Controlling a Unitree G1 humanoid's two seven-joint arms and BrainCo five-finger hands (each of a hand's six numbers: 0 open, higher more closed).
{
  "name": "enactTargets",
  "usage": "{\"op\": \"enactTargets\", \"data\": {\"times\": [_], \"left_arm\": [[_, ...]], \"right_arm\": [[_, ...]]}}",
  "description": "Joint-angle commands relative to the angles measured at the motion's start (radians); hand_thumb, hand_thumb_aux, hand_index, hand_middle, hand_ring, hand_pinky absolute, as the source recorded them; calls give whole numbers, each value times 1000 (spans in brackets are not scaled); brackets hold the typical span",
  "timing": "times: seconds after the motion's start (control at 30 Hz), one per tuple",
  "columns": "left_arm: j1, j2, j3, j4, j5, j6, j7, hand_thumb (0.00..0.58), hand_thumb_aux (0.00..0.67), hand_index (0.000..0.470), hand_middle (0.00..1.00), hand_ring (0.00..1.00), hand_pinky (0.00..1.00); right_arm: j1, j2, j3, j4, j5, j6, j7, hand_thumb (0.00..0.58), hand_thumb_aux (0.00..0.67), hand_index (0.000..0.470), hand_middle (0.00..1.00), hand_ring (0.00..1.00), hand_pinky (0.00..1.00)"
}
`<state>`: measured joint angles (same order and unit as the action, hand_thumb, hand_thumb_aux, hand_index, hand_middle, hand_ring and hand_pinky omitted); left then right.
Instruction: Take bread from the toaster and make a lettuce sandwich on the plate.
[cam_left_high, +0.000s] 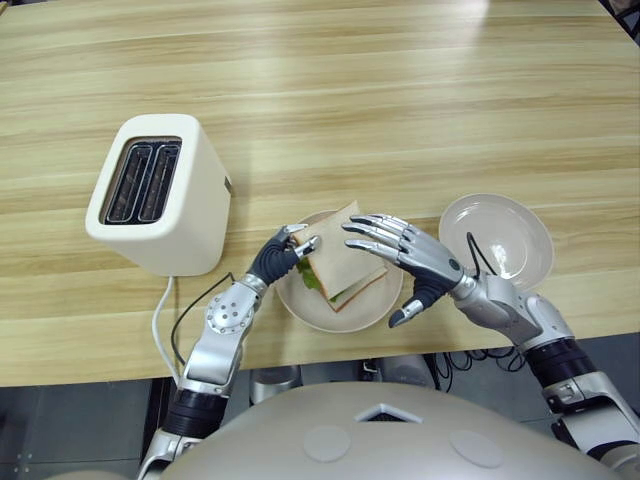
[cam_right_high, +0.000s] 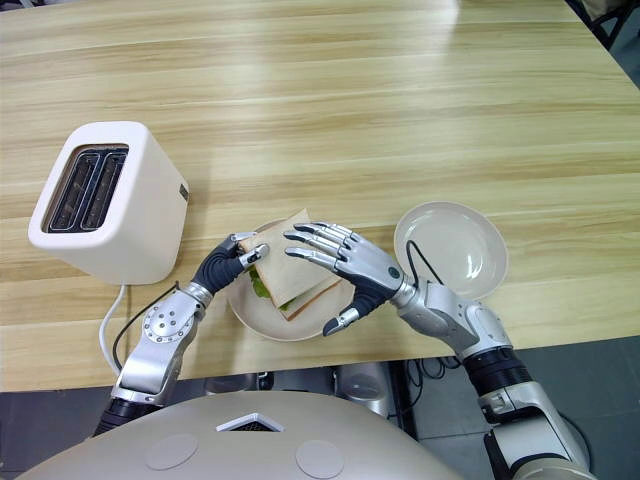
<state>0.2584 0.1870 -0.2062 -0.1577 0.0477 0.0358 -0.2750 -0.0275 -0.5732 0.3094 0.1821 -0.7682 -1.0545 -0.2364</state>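
2-slice lettuce sandwich (cam_left_high: 342, 277) on plate (cam_left_high: 300, 306); left hand (cam_left_high: 275, 258) fingers pinch its edge, right hand (cam_left_high: 425, 258) fingers spread open above.

lettuce (cam_left_high: 312, 281) mostly under bread (cam_left_high: 345, 262), plate (cam_left_high: 332, 322) partly covered

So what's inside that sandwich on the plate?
Green lettuce peeks out at the left edge of the sandwich, under the top slice. How far it reaches inside is hidden by that slice and the right hand over it.

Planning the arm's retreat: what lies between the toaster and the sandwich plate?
The left hand sits in that gap at the plate's left rim; otherwise bare table, in both eye views.
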Motion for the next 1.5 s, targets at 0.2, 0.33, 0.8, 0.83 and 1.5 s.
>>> {"op": "enactTargets", "data": {"times": [0.2,0.33,0.8,0.83,1.5], "left_arm": [[-5,-1,-2,41,4,2,2,580,670,460,1000,1000,1000],[-6,0,-5,46,8,0,4,580,670,460,1000,1000,1000],[-26,1,-39,111,50,-32,4,580,670,460,1000,1000,1000],[-27,1,-40,115,53,-35,4,580,670,460,1000,1000,1000],[-92,147,65,3,215,-104,97,0,0,0,620,620,620]], "right_arm": [[2,-14,31,11,-39,5,55,0,0,0,0,0,0],[-8,-25,65,33,-112,51,89,0,0,0,0,0,0],[-55,-24,229,119,-158,174,277,0,0,0,0,0,0],[-49,-34,237,113,-146,188,313,0,0,0,0,0,0],[18,-100,256,-15,51,250,570,0,0,0,0,0,0]]}}
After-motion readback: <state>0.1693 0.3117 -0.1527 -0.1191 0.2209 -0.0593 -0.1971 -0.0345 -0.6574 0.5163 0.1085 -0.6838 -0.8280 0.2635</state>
